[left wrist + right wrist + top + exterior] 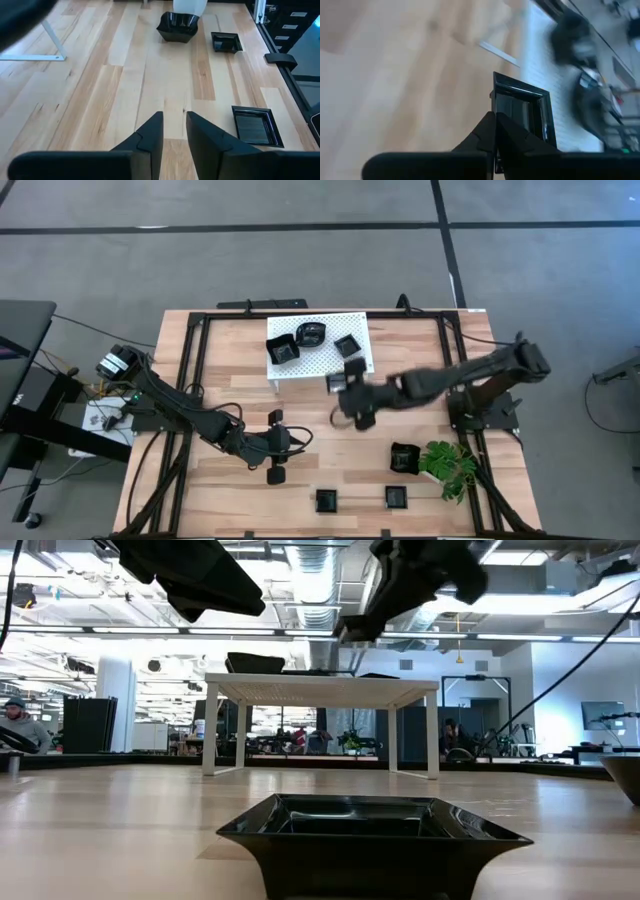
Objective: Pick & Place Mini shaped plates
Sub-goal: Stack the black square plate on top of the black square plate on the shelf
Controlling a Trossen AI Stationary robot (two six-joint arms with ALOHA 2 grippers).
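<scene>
Black square plate [522, 112] pinched in my right gripper [495, 131] beside the white rack [318, 346]; my left gripper [174, 131], part-open and empty, hovers over bare worktop [100, 90]; plant [447, 464] near.

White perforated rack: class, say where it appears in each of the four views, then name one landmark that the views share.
High view: the white rack stands at the far middle of the table.
Low view: centre, standing like a small table.
Left wrist view: only a white leg, at the upper left.
Right wrist view: a blurred white perforated surface on the right.
Shared landmark: the wooden table.
</scene>
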